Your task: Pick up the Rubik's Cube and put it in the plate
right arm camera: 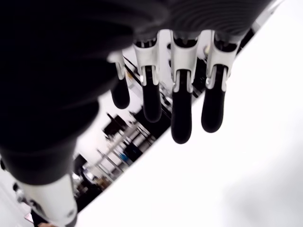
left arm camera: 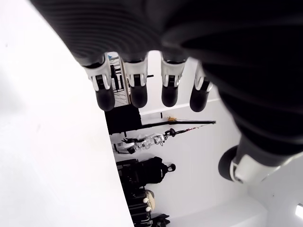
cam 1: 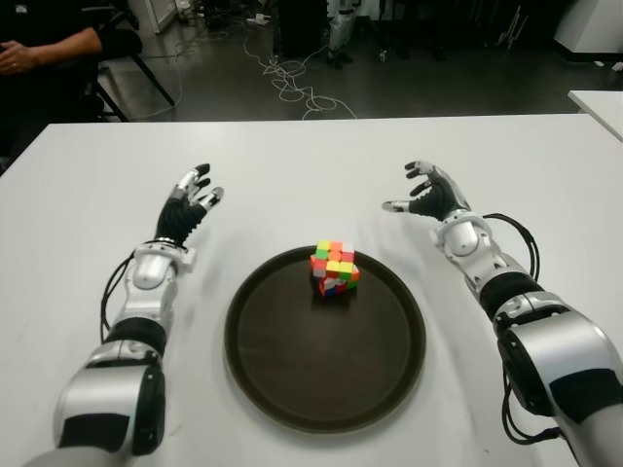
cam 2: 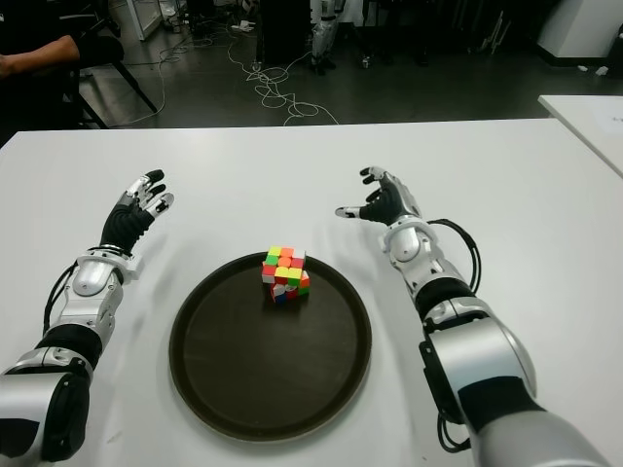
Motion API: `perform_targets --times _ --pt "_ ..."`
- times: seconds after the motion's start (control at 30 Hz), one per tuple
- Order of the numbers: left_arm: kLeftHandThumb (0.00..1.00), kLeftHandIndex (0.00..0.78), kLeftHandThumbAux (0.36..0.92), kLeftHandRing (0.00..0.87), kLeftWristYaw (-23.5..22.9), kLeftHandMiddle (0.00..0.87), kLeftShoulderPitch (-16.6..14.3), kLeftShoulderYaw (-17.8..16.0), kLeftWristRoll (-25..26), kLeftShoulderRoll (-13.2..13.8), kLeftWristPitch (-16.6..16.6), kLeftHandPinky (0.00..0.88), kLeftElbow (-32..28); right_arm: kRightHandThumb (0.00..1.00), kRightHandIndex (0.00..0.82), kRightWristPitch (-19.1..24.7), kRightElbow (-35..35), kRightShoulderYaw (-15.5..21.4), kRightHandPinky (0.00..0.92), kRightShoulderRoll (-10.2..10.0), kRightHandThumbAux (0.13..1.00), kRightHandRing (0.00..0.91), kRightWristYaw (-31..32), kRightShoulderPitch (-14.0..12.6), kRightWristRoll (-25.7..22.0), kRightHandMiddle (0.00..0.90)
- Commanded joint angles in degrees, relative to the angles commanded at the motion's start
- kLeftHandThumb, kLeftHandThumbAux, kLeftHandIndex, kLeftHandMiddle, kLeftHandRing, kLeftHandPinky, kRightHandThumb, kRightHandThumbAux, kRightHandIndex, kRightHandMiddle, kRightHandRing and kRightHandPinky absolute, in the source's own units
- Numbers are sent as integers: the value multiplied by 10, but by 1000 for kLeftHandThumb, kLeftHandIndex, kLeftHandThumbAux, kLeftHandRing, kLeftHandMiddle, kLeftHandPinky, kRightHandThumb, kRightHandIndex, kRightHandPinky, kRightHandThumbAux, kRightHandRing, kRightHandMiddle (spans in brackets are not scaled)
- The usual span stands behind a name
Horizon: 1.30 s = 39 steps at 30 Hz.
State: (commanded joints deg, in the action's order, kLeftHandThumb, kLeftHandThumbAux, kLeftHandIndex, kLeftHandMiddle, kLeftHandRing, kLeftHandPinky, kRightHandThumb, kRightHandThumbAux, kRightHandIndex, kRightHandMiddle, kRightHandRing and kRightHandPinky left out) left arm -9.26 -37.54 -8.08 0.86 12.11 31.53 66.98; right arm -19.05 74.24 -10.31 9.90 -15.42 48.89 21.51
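Nearest to the camera is the round dark plate (cam 1: 292, 389), lying on the white surface (cam 1: 321, 165). From the plate's centre, the left hand (cam 1: 192, 201) shows at about ten o'clock, on the bare surface, with fingers stretched apart and holding nothing. The Rubik's Cube (cam 1: 334, 269) sits inside the plate, close to its far rim at about twelve o'clock, and it seems slightly tilted. It is the only thing in the plate. The right hand (cam 1: 428, 194) shows at about two o'clock, beside the plate, with fingers loosely spread and also empty; its wrist view shows white surface and, past its edge, the room beyond the fingertips.

I judge that the placing step is already done, because the cube is in the plate and both hands are apart from it. The next move probably calls only for keeping the hands clear, without pushing the plate.
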Motion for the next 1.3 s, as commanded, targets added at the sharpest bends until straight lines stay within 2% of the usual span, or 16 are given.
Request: perform_targets --times 0.4,0.63,0.97,1.1,1.3 --pt "0 54 579 29 0 86 0 -6 6 -2 9 0 0 20 255 -7 -2 2 427 -2 807 392 -25 -1 -1 347" --pt "0 68 590 47 1 99 1 -8 6 -2 17 12 -1 45 282 -6 -3 3 446 -3 809 406 -27 0 -2 362" --pt "0 75 569 41 4 96 3 -7 3 -1 22 3 -2 72 313 -15 -6 4 476 -3 815 430 -34 -4 -3 385" --pt "0 78 600 60 5 105 5 -9 5 -3 23 31 -3 49 315 -19 -7 4 448 -3 826 421 -38 -6 -4 382" --pt "0 64 620 47 2 94 7 -14 11 -6 23 15 -4 53 343 -31 -8 7 479 -3 834 441 -42 -9 -7 400"
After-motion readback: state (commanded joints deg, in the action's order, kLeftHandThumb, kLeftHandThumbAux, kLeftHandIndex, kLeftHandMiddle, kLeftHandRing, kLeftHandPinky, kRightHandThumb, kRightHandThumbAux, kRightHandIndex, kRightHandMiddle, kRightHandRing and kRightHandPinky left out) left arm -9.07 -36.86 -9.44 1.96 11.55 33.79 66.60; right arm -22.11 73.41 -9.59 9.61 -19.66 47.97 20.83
